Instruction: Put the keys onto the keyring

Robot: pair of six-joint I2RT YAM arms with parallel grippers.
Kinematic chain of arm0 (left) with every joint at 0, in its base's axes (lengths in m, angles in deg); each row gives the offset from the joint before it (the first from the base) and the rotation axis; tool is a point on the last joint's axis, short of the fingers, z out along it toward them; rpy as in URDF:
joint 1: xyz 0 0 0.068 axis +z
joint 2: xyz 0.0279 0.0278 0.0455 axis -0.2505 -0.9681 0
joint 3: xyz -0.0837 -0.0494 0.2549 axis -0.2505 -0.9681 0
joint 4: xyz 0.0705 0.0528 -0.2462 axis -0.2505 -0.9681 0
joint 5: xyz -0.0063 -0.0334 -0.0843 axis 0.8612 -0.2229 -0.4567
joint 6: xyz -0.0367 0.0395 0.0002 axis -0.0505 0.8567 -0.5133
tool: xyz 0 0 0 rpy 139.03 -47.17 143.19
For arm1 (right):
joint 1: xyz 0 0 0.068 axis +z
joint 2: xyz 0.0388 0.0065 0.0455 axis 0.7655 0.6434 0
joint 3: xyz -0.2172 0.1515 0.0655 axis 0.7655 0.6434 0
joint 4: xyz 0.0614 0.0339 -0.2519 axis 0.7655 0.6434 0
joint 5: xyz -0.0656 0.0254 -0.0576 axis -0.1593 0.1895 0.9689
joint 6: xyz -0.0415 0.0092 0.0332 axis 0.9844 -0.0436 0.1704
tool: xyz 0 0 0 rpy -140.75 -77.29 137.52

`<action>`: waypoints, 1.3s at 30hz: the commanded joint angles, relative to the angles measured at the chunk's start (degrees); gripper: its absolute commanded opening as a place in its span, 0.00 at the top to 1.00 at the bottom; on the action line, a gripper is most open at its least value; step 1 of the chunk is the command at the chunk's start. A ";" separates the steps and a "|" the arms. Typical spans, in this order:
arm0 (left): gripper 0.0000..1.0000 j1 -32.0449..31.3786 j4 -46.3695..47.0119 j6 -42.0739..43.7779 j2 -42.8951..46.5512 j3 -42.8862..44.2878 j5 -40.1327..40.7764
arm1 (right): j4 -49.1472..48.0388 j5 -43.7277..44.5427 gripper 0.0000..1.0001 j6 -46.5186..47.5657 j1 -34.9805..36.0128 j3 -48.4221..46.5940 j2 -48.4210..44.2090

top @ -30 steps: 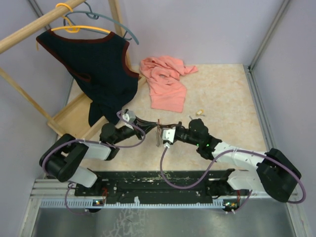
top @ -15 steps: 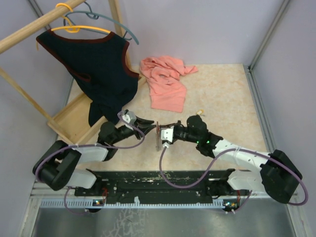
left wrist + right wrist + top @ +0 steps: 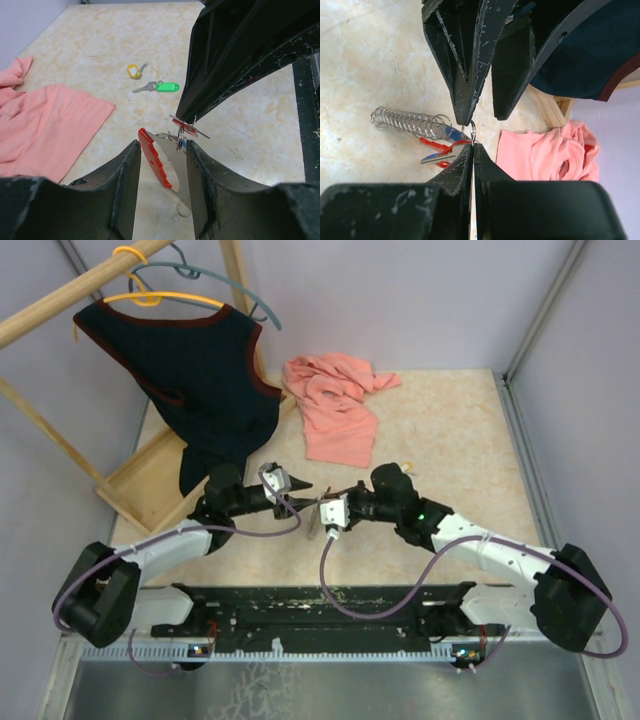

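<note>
In my top view the cloth [image 3: 335, 410] lies on the counter [image 3: 460, 430] at upper centre. The rack [image 3: 140, 480] and the vest [image 3: 190, 370] hanging on it are to the cloth's left, and both arms' jaws come together below it at mid-frame. In the left wrist view the keyring [image 3: 159, 162] sits between the left jaws at lower centre. A bunch of keys [image 3: 184, 131] is just above it at the right jaws' tip, and two loose keys [image 3: 167, 87] lie behind on the counter. In the right wrist view a coiled spring [image 3: 410, 122] lies left of that bunch.

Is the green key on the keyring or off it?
Off. The green key lies on the table beside the yellow key, apart from the keyring.
</note>
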 commanded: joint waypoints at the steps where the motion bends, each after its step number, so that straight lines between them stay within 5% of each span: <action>1: 0.53 0.74 -8.42 6.99 0.95 3.62 -5.58 | 1.09 -1.57 1.00 1.84 -0.14 -4.30 -0.23; 13: 0.61 0.77 -15.45 9.74 -4.33 9.64 -12.95 | 2.14 -1.72 1.00 2.29 0.23 -4.91 -0.32; 19: 0.80 0.75 -17.06 10.46 -5.42 10.46 -12.74 | 1.07 -1.91 1.00 1.64 0.28 -4.38 -0.94; 22: 0.98 0.78 -17.86 10.73 -5.99 10.99 -12.79 | 0.42 -1.36 1.00 0.50 0.23 -3.56 -1.85; 25: 1.00 0.83 -18.78 9.27 -5.74 11.40 -10.72 | -1.15 0.75 1.00 -1.41 0.21 -1.48 -3.66; 39: 1.00 0.47 6.25 -16.19 -2.52 3.50 -0.02 | -20.35 2.24 1.00 -8.30 0.44 12.30 -5.87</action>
